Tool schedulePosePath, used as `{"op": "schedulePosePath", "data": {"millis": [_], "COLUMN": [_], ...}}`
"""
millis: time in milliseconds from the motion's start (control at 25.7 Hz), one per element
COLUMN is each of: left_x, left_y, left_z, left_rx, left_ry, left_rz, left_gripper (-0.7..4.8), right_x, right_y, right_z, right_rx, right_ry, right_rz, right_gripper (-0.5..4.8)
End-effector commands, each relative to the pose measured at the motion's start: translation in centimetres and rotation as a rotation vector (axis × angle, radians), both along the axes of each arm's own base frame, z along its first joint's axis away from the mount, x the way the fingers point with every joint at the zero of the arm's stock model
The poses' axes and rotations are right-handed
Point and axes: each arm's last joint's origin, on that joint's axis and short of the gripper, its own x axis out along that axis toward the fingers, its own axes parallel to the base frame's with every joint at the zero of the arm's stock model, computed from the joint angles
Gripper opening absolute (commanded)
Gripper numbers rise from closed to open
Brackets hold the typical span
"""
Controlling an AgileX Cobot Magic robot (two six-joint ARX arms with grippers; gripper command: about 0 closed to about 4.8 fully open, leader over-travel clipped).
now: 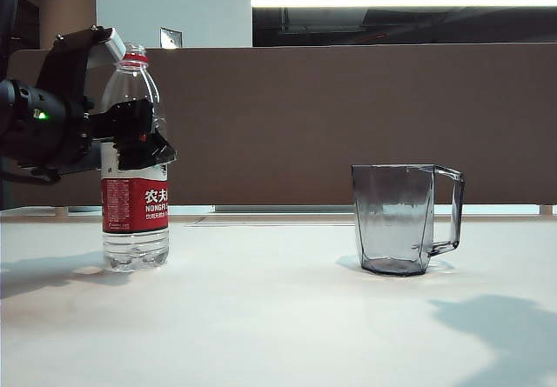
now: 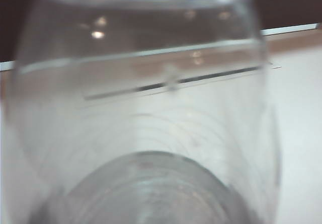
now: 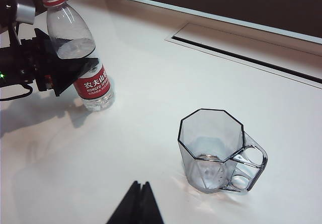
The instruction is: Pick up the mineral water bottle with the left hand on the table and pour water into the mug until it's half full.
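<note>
The mineral water bottle [image 1: 135, 204] stands upright and uncapped at the left of the white table [image 1: 278, 317], red label facing out. My left gripper [image 1: 144, 139] reaches in from the left and straddles its clear upper body just above the label, one black finger in front and one behind; whether they touch it I cannot tell. The bottle [image 2: 151, 108] fills the left wrist view, blurred. From the right wrist view the bottle [image 3: 90, 85] holds water [image 3: 75, 48] up to about its shoulder, with the left gripper [image 3: 80, 65] round it. The smoky mug [image 1: 396, 217] [image 3: 211, 148] looks empty. My right gripper [image 3: 140, 183] hovers shut near the mug.
A brown partition [image 1: 348, 117] runs behind the table. A long recessed slot [image 3: 241, 53] lies in the tabletop beyond the mug. An arm's shadow [image 1: 496, 326] falls on the table at the front right.
</note>
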Motion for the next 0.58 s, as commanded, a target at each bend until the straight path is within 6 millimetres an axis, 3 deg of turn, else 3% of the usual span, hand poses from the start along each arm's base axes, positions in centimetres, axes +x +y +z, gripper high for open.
{"op": "schedulePosePath", "data": {"millis": [39, 195, 584], "left_x": [0.08, 0.07, 0.07], "left_y": [-0.01, -0.01, -0.01], "left_z": [0.22, 0.20, 0.20], "left_rx": [-0.006, -0.009, -0.020], "left_ry": [-0.015, -0.013, -0.009], "left_rz": [-0.001, 0.000, 0.001], "left_gripper": [2.72, 1.71, 1.73], "right_x": [-0.02, -0.02, -0.02], "right_y": [-0.01, -0.01, -0.01], "right_z": [0.35, 0.35, 0.36], "right_rx": [0.012, 0.012, 0.013], "right_ry": [-0.022, -0.023, -0.023], "right_rz": [0.002, 0.002, 0.002], "right_gripper": [-0.08, -0.08, -0.08]}}
